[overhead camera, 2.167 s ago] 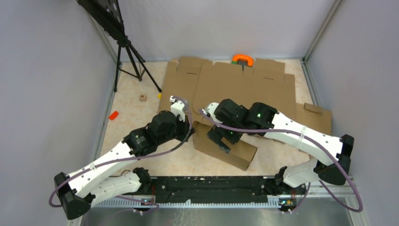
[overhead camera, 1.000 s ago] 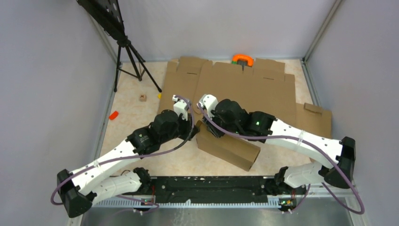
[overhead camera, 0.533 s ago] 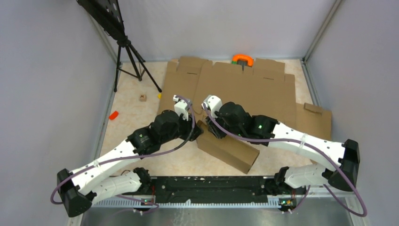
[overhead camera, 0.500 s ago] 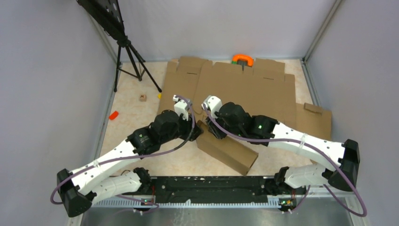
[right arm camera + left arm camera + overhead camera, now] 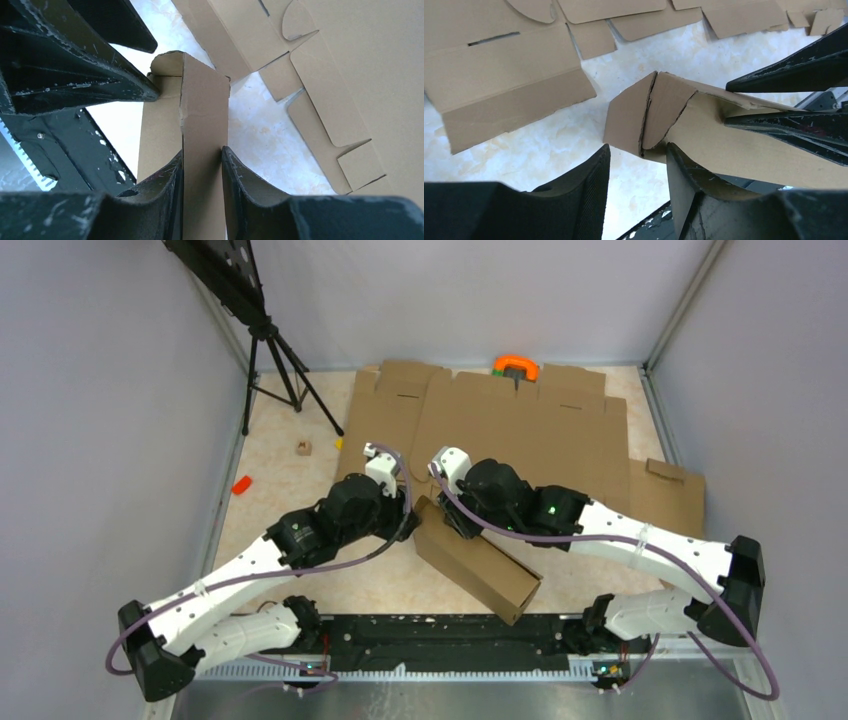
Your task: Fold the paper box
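Paper box (image 5: 478,562) swung round since a second ago, its near end now closer to the front rail. It is held slantwise above the table (image 5: 290,490) between both arms, in front of the flat cardboard sheets (image 5: 520,425). Left gripper (image 5: 638,150): jaws now parted, standing at the box's folded far corner without squeezing it. Right gripper (image 5: 201,152): clamped on an upright wall at that same end.
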Robot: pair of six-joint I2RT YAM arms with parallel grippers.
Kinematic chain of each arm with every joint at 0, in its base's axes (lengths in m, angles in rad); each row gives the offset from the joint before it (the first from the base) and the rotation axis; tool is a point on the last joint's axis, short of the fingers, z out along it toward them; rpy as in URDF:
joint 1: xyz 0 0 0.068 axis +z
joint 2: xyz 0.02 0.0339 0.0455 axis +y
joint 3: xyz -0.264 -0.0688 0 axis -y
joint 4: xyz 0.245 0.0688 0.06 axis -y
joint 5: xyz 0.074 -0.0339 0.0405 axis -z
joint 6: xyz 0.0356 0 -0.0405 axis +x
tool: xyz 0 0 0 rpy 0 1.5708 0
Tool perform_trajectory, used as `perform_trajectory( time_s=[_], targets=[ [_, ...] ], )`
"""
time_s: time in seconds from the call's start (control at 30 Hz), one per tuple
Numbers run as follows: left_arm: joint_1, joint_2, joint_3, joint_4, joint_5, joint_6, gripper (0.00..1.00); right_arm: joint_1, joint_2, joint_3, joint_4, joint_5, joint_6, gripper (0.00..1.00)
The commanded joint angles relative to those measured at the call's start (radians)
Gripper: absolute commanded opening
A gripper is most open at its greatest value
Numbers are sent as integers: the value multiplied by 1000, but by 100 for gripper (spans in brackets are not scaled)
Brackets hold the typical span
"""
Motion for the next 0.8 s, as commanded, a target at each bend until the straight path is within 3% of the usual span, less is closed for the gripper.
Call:
perform_trajectory(
  time_s=[0.0, 0.27, 0.6, 0.77],
  targets=[
    [2, -1, 49, -82, -88, 25, 48, -6, 1, -13, -76, -5, -3, 28],
    [2, -26, 85, -39, -30, 108, 39, -7, 5, -8, -80, -17, -3, 27],
    [9, 27, 134, 26, 29, 187, 37, -6, 9, -4, -81, -36, 2, 27],
    [22, 64, 156, 47, 53, 196, 24, -7, 9, 0, -87, -36, 3, 27]
  ],
)
